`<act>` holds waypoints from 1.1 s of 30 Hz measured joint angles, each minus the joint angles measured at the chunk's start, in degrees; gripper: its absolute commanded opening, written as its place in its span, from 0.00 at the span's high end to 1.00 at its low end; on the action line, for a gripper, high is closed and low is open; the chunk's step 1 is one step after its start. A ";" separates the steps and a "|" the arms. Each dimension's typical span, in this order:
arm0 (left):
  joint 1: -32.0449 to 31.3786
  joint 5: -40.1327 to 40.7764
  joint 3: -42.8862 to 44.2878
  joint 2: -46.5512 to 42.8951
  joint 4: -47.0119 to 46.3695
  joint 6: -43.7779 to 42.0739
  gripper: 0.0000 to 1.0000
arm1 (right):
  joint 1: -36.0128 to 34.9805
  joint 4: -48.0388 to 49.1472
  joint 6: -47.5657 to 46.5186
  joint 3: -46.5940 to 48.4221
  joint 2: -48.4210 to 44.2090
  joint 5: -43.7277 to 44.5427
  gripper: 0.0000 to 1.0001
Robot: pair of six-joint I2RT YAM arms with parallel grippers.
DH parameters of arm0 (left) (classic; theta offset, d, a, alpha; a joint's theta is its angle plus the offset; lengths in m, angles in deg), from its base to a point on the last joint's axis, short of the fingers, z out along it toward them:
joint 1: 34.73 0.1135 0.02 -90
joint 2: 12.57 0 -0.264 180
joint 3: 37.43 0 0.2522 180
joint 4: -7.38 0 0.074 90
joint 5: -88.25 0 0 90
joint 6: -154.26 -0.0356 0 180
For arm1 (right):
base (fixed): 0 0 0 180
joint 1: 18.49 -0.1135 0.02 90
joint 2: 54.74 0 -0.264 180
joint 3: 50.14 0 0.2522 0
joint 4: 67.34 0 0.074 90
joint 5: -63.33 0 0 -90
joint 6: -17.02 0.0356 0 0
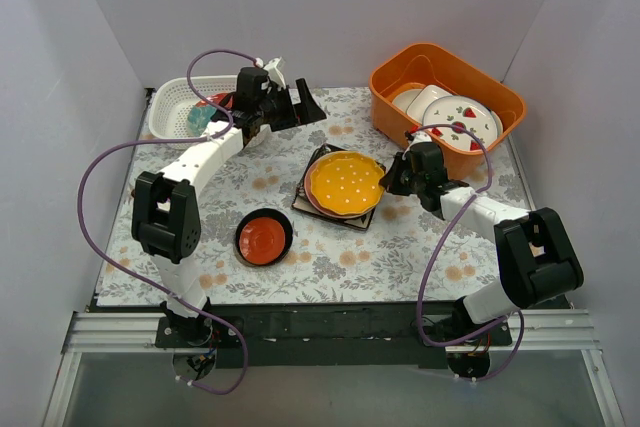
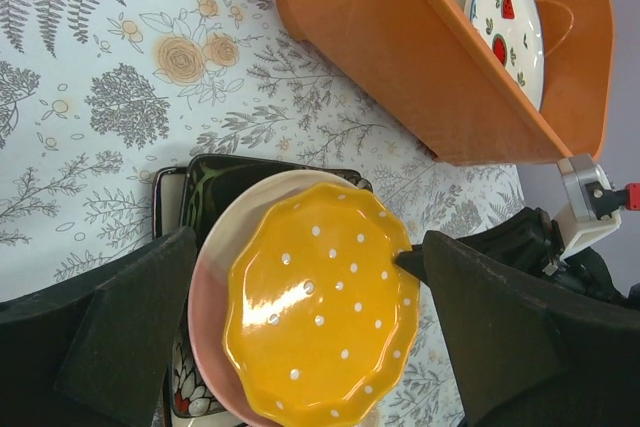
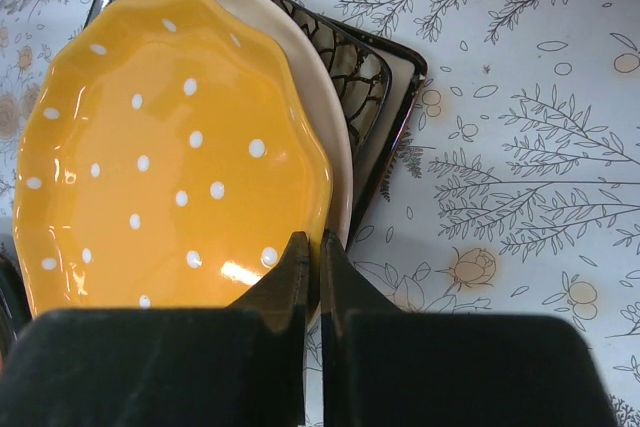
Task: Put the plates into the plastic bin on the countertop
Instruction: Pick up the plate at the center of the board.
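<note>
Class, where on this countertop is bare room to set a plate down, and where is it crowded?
Free: the front countertop strip between the red dish and the right arm; the back patch between the left gripper and orange tub. Crowded: the centre, where the right gripper pinches the yellow plate.

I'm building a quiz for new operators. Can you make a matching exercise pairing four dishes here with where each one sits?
Things:
1. yellow scalloped plate with white dots
2. small red round dish with dark rim
3. white plates with red strawberries
4. teal-and-red round plate

Places:
A. inside the orange plastic tub
B. alone on the fern-printed countertop
C. inside the white perforated plastic bin
D. topping the stack of plates mid-table

Pairs: 1-D, 2-B, 3-A, 4-C
</note>
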 measured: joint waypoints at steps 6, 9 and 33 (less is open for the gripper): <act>-0.83 -0.39 0.00 0.00 0.81 -0.07 0.03 | 0.00 0.92 0.15 -1.44 -1.40 -0.22 0.99; -0.90 -0.70 0.00 0.02 1.27 -0.28 0.03 | 0.00 0.98 0.20 -3.04 -3.41 -0.17 0.99; -2.21 -2.93 0.00 0.02 2.43 -2.03 0.03 | 0.07 2.38 0.37 -13.86 -21.35 2.73 0.99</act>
